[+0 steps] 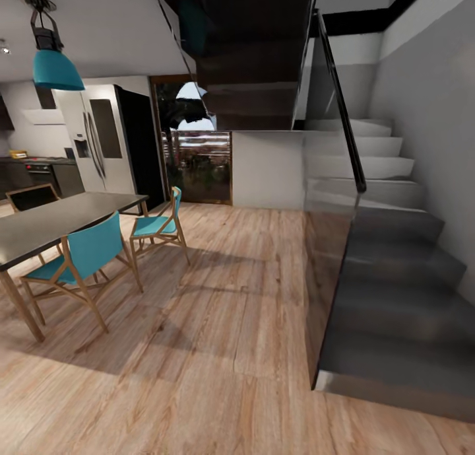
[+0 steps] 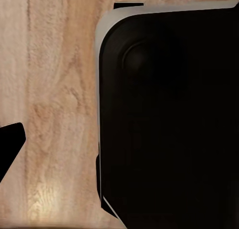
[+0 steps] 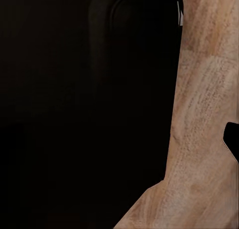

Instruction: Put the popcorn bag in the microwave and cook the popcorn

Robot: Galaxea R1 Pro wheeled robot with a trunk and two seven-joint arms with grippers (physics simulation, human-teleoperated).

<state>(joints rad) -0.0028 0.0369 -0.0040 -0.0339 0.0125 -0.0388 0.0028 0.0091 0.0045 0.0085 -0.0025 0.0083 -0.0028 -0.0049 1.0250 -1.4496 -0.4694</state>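
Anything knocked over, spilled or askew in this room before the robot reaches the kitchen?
Nothing stands out. The two teal chairs stand upright beside the dining table, the wood floor shows no spill, and the staircase looks intact.

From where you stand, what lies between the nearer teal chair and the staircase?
In the head view, only bare wood floor lies between the nearer teal chair and the staircase, with shadows across it; nothing stands there.
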